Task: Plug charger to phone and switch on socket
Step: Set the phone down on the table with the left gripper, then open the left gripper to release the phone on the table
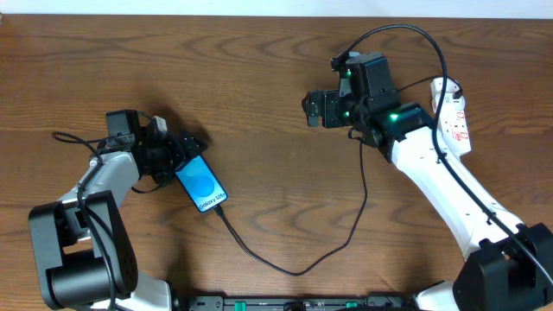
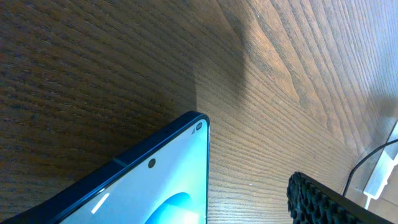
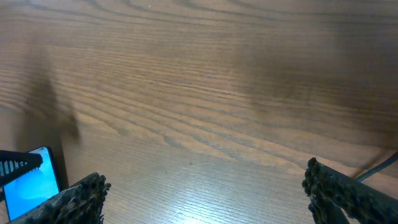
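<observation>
Charger (image 1: 285,269) in phone (image 1: 200,183), left gripper (image 1: 186,155) wide around its top end, right gripper (image 3: 202,183) wide above table (image 1: 259,69).

White arm links (image 1: 436,177), black joint housings (image 1: 373,79), green lights (image 1: 393,117), black cables (image 1: 406,28), knobbly black pincer pads (image 3: 78,198)

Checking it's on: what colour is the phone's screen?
Light blue with a darker blue circle on the phone; clearest overhead.

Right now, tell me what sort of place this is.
Probably a robot test bench: two robot arms at a wooden table, with a phone, a black charger cable and a white power strip laid out.
</observation>
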You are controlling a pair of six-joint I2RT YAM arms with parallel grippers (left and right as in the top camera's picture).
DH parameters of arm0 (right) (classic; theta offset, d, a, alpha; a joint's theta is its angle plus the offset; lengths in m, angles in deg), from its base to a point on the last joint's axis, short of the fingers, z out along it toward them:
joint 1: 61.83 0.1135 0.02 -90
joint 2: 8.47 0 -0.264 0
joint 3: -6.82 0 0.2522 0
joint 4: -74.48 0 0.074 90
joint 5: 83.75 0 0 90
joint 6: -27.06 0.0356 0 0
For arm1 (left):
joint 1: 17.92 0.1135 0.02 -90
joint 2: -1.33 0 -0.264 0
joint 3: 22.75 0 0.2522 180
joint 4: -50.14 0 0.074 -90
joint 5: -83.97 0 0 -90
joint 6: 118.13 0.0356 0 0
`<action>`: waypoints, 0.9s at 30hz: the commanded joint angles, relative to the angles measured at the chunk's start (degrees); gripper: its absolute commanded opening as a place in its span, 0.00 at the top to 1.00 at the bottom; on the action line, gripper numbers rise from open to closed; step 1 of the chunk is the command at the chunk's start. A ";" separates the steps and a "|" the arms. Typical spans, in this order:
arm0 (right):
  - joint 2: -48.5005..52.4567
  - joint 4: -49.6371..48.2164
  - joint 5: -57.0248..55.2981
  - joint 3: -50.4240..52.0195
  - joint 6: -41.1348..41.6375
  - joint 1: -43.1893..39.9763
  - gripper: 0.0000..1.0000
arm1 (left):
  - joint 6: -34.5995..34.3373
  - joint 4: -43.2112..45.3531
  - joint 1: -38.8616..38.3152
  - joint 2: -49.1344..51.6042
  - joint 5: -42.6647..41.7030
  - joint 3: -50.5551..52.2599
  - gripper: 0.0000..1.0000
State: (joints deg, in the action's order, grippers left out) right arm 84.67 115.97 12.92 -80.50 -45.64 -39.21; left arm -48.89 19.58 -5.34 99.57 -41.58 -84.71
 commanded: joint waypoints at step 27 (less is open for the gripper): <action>-1.33 0.20 -0.33 -0.70 -0.63 -0.02 0.01 | -2.49 -5.88 0.46 4.74 17.07 4.07 0.08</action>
State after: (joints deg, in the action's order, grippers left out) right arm 84.67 116.06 12.88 -80.50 -45.64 -39.21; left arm -50.72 16.52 -5.34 99.02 -36.84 -85.35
